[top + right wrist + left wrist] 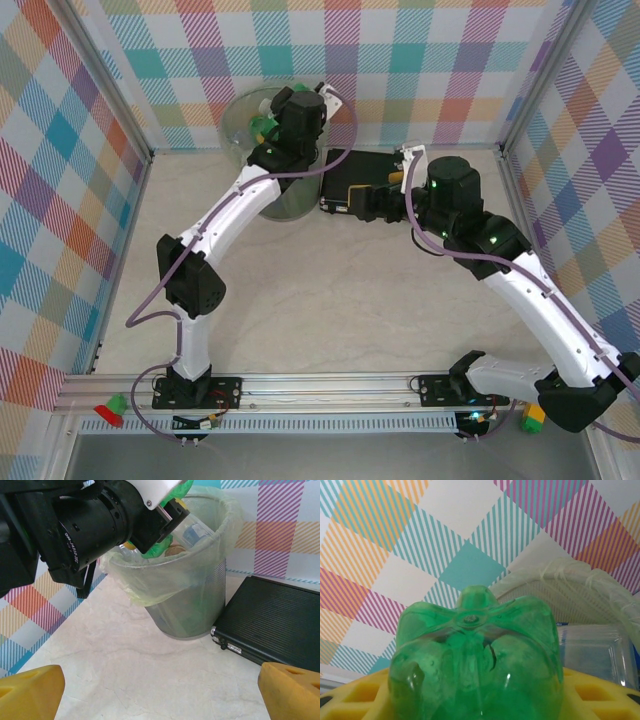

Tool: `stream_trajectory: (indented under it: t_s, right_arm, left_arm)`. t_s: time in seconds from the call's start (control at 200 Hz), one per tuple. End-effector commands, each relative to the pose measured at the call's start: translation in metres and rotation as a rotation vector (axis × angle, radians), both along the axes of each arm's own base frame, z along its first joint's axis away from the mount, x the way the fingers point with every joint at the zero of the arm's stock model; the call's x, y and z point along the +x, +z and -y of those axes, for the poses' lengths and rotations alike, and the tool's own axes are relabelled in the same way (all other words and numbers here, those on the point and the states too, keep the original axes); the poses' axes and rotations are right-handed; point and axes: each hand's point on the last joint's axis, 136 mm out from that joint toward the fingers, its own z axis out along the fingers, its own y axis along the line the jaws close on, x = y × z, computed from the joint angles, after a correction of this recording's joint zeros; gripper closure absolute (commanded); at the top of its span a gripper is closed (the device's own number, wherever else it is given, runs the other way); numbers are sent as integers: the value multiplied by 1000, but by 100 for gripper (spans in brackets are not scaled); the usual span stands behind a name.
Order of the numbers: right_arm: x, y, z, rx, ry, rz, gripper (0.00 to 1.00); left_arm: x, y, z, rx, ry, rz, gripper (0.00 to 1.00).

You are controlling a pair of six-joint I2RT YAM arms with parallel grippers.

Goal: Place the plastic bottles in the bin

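Left tool (475,702) is clamped narrow on a green bottle (475,645), base pointing outward, above the mouth of the bin (192,605), where other bottles (194,530) lie. Right tool (160,692) gapes wide and empty over the worktop (125,665), near the black case (280,620). Bottle looks light, thin-walled, slick and springy, so likely to crush; mid-body seems the sensible hold. Worktop is smooth, pale, stone-patterned, boxed in by checked walls (60,150).

White arm links (232,205) with black joints (190,285); purple cables (290,176); yellow tool fingers (30,690).
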Motion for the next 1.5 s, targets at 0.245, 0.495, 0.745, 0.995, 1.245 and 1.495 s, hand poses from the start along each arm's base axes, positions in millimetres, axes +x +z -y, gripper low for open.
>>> stream_trajectory:
  t_s: [0.245, 0.495, 0.745, 0.995, 1.245, 1.495]
  right_arm:
    - [7, 5, 3, -9, -25, 22, 1]
    - [8, 4, 2, -10, -26, 17, 1]
    - [7, 4, 3, -5, -28, 12, 1]
    - [6, 3, 3, -3, -24, 8, 1]
    - [6, 3, 2, -1, -23, 8, 1]
    - [6, 1, 4, -11, -31, 7, 1]
  left_arm:
    - [-4, -11, -6, -55, 21, -63, 20]
    - [-16, 16, -5, -196, -9, -55, 9]
    - [-25, 37, -19, -415, 21, -44, 18]
    - [-20, 33, -80, -601, 186, -45, 47]
    - [-10, 9, -100, -641, 253, -93, 49]
    - [-1, -34, -74, -632, 182, -241, 49]
